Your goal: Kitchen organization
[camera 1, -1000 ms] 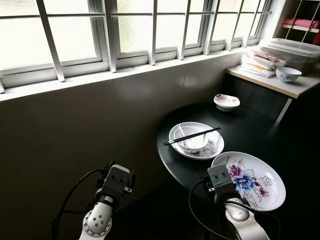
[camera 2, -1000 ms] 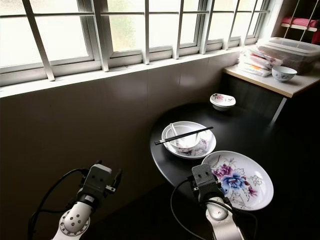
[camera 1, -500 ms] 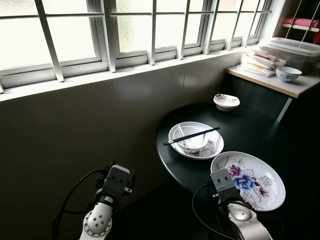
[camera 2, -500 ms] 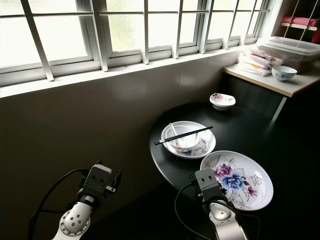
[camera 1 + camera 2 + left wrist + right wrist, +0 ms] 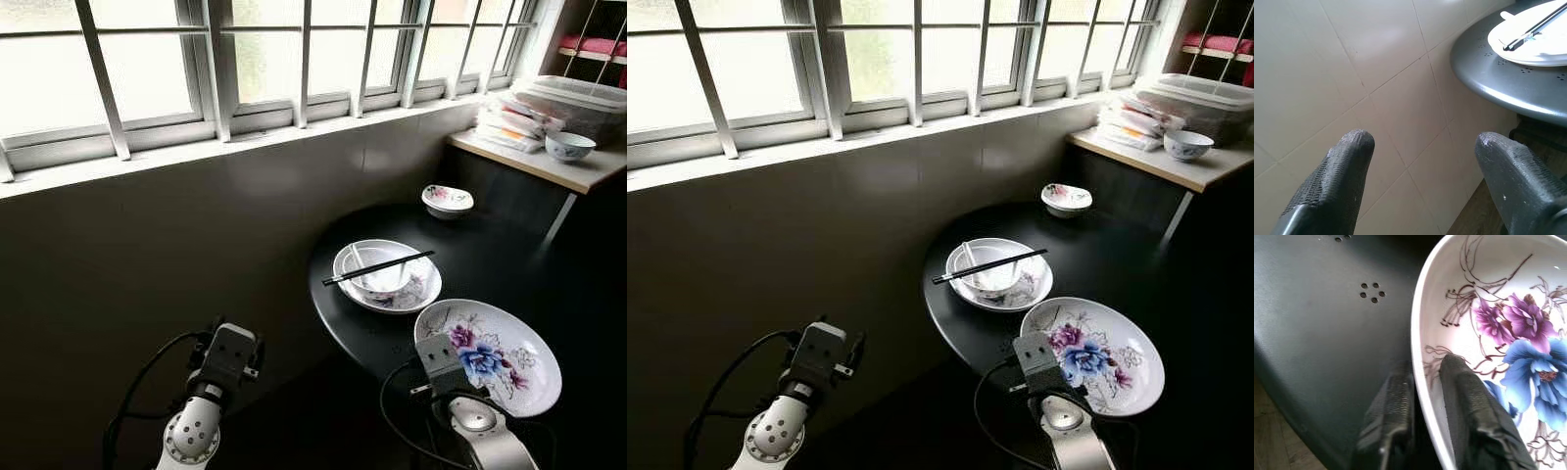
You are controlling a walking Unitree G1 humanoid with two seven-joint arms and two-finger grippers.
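One floral plate (image 5: 495, 354) sat lower right on your round table (image 5: 470, 264); your right gripper (image 5: 1422, 391) pinched its rim. Your left gripper (image 5: 1425, 161) hung spread, empty. Two small bowls (image 5: 447, 199) stood upper right.

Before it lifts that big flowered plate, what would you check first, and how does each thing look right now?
1. Right claw straddles the flowered plate's rim, one finger inside, one outside: ok.
2. Grip firm: cannot tell.
3. Plate free of food or loose items: ok.
4. Stacked dishes with chopsticks stand apart from the plate: ok.
5. Left claw open, off beside the round table, facing the tiled wall: ok.
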